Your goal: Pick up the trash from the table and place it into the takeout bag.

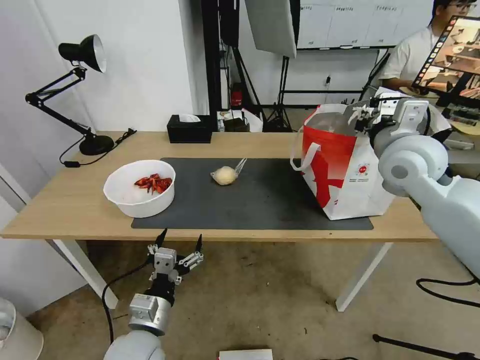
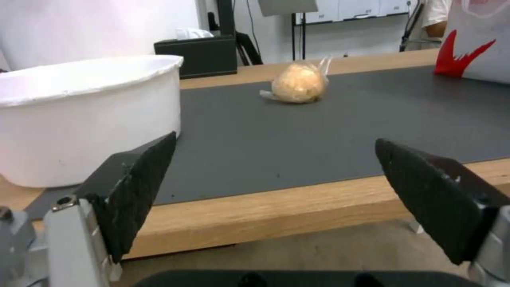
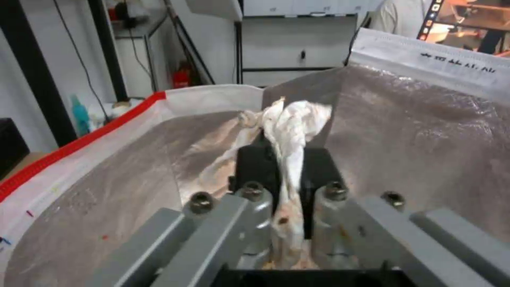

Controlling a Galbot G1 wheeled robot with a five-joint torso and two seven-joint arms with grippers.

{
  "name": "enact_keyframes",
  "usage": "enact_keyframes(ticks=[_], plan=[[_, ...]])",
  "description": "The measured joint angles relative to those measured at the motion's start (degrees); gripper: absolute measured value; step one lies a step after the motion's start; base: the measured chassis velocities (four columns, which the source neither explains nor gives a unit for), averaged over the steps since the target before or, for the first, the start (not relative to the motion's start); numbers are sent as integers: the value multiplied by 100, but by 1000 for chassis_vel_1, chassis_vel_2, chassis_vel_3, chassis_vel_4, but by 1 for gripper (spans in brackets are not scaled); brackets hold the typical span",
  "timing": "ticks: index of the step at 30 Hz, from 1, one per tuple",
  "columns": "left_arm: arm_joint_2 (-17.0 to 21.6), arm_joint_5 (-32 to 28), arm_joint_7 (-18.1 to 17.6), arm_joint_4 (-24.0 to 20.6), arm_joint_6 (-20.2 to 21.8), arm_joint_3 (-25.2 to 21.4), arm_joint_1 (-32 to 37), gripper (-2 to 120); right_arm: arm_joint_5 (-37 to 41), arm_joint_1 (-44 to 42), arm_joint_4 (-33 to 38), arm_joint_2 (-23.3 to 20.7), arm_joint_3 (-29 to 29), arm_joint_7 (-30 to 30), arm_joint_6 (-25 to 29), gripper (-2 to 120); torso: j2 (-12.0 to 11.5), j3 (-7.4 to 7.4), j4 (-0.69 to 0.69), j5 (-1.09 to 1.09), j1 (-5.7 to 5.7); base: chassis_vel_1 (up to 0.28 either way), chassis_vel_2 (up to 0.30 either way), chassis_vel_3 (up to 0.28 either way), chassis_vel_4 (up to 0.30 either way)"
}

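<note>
Left hand [image 1: 179, 242] waits with fingers apart just in front of the worktop's [image 1: 70, 200] front edge. Right hand [image 3: 284, 167], clamped on crumpled white tissue [image 3: 289, 119], hovers inside the red-and-white foil-lined takeout bag [image 1: 345, 165]. Risk: tissue snagging between the pads on release.

Light-wood desk [image 1: 75, 200] | matt grey mat [image 1: 260, 200] | crinkled silver-foil bag lining [image 3: 420, 131] | crumpled paper tissue [image 3: 291, 119]

Glossy white-grey rounded arms end in silver screw-studded claw [image 1: 179, 242] frames with 2 textured black fingers [image 2: 135, 189].
</note>
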Motion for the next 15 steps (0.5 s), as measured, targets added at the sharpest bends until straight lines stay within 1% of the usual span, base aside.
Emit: enact_keyframes(ticks=[1,2,4,5,8,9,13,14,15], plan=[[0,0,0,0,0,0,0,100,0,0,0,0,0,0,0,9,0,0,0,0,0,0,0,0,0],[0,-2,2,-1,-1,5,-2,100,11,27,-4,-17,-13,-2,-82,16,0,0,0,0,0,0,0,0,0],[1,-4,3,0,-2,15,-9,100,7,66,-26,-36,-36,-8,-169,25,0,0,0,0,0,0,0,0,0],[1,-4,3,0,-2,15,-9,100,7,66,-26,-36,-36,-8,-169,25,0,0,0,0,0,0,0,0,0],[16,-12,4,-1,-2,16,-16,100,-8,82,-35,-57,-52,-32,-195,39,0,0,0,0,0,0,0,0,0],[16,-12,4,-1,-2,16,-16,100,-8,82,-35,-57,-52,-32,-195,39,0,0,0,0,0,0,0,0,0],[35,-18,4,-9,-1,9,-19,100,-24,106,-35,-62,-84,-106,-197,59,0,0,0,0,0,0,0,0,0],[35,-18,4,-9,-1,9,-19,100,-24,106,-35,-62,-84,-106,-197,59,0,0,0,0,0,0,0,0,0],[35,-19,5,-14,-2,8,-19,100,-24,108,-35,-62,-87,-125,-194,63,0,0,0,0,0,0,0,0,0]])
